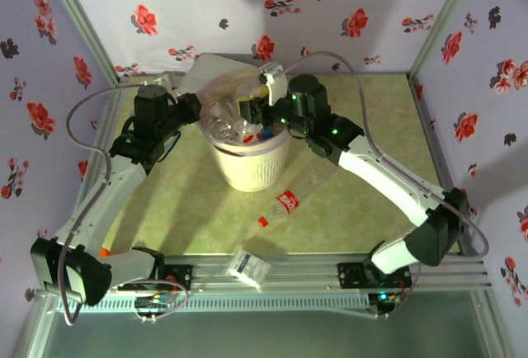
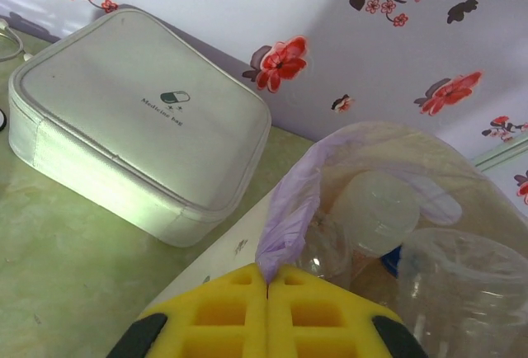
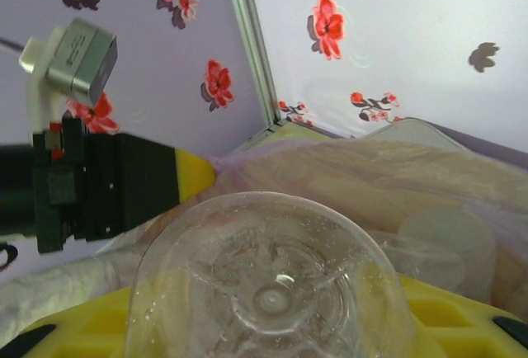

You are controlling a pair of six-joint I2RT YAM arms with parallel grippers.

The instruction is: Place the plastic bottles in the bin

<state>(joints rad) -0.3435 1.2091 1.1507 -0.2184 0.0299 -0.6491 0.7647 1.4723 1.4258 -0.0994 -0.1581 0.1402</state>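
Observation:
The cream bin (image 1: 247,172) stands mid-table with several clear plastic bottles (image 1: 224,123) inside, two of them close up (image 2: 381,209) in the left wrist view. My left gripper (image 2: 268,282) is at the bin's left rim, shut on a fold of the purple liner bag (image 2: 289,209). Over the bin's mouth, my right gripper (image 3: 272,296) is shut on a clear bottle (image 3: 268,267), whose base faces the camera. Another bottle (image 1: 290,200) with a red label lies on the table in front of the bin, its red cap (image 1: 262,221) toward the near edge.
A white zipped medicine bag (image 2: 140,119) lies behind the bin at the back left. A small white-and-blue carton (image 1: 249,266) sits at the near edge between the arm bases. Flowered walls close in the table on three sides.

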